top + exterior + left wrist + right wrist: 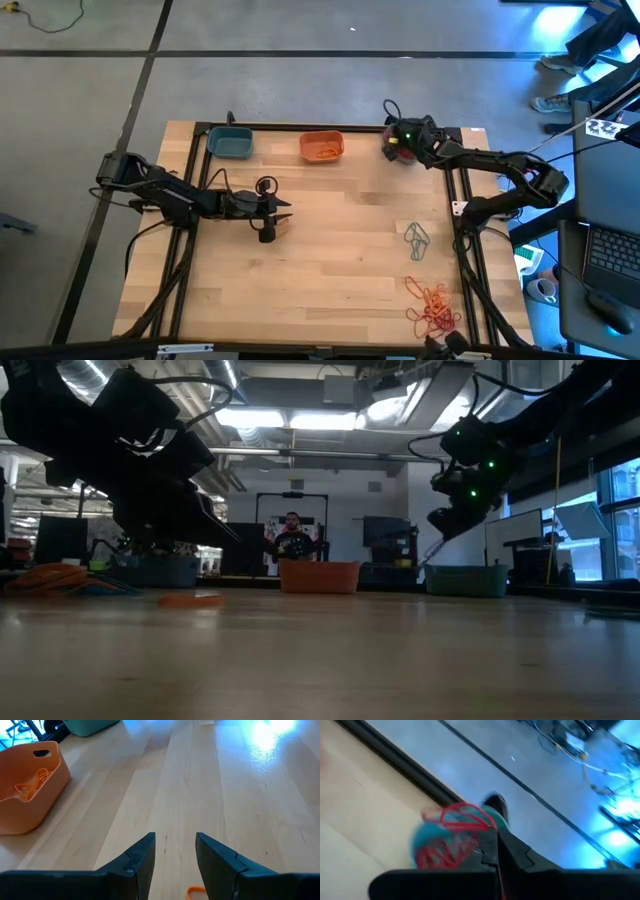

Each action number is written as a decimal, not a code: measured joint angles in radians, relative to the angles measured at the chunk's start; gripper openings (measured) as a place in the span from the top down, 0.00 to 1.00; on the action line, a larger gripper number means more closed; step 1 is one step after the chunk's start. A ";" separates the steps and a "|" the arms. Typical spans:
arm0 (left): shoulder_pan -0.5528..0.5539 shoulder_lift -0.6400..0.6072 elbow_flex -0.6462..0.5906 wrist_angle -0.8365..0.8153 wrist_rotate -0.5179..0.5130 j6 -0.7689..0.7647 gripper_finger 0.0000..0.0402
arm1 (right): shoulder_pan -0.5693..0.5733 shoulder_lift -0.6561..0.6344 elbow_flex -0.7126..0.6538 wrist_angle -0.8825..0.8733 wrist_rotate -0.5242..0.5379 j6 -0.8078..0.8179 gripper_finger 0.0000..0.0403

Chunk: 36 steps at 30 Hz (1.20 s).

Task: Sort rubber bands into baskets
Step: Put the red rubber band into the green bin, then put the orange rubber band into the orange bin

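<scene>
A pale wooden slatted table [330, 250] stands on grey floor; a person [292, 538] stands beyond it. The right gripper [492, 851], fingers closed on a red rubber band [462, 817], hangs over a teal plastic basket [427, 840] at the table's far edge. The left gripper [175, 851], partly open, empty, hovers above an orange band [196, 892]. More bands [435, 308] lie piled at the table's near right.

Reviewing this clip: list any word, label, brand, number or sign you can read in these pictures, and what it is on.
No text can be read in any view.
A white tag with a black pattern at the right edge of the high view: a marker pattern, not words.
The orange basket, the teal basket and both arms: no labels to be seen.
Screens and fittings in the room behind, low view: too small and dim to read.
</scene>
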 joint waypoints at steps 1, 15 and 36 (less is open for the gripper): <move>0.000 0.000 0.000 0.000 0.000 -0.004 0.66 | -0.003 0.000 0.000 -0.027 0.018 -0.001 0.99; 0.001 0.000 0.000 0.000 0.000 -0.014 0.66 | -0.001 0.000 0.000 -0.254 0.028 0.062 0.85; 0.001 0.000 0.000 -0.016 0.000 -0.017 0.66 | 0.242 0.000 0.055 -0.044 -0.625 0.108 0.32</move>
